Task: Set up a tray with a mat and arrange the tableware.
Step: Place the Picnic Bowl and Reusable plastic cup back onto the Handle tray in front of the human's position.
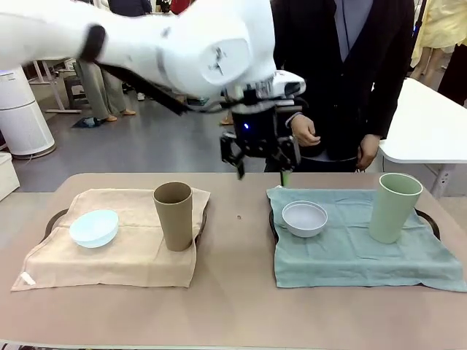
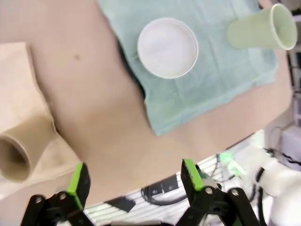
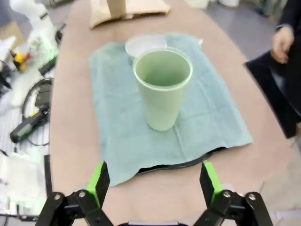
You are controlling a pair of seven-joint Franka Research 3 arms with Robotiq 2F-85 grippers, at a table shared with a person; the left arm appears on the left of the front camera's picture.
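Two trays on the table (image 1: 241,306), each under a mat. Landmark: the white bowl (image 1: 305,218).

White bowl upright on the teal mat (image 1: 350,255), near that mat's corner closest to the table's middle. Under the teal mat, a dark tray (image 1: 273,226), only its rim peeking out beside the bowl. Green cup (image 1: 394,207) upright on the same mat, well to the right of the bowl in the front view, apart from it. Well to the left of the bowl, across a bare strip of table, the beige mat (image 1: 117,251) over a second tray (image 1: 52,221). On the beige mat, the brown cup (image 1: 174,216) upright at the edge nearer the bowl, and the blue bowl (image 1: 94,227) farther left still, clear of the cup.

Left gripper (image 1: 260,154) hanging in the air above and in front of the bowl, away from the person's side, fingers spread wide and empty; in the left wrist view (image 2: 133,180), green pads apart over bare table, the bowl ahead of them. Right gripper (image 3: 154,180) open wide too, nothing between the pads, hovering off the teal mat's outer edge, with the green cup between it and the bowl.

Person standing behind the table, beyond the bowl; one hand (image 1: 303,131) curled at waist height just right of the left gripper, touching nothing on the table.
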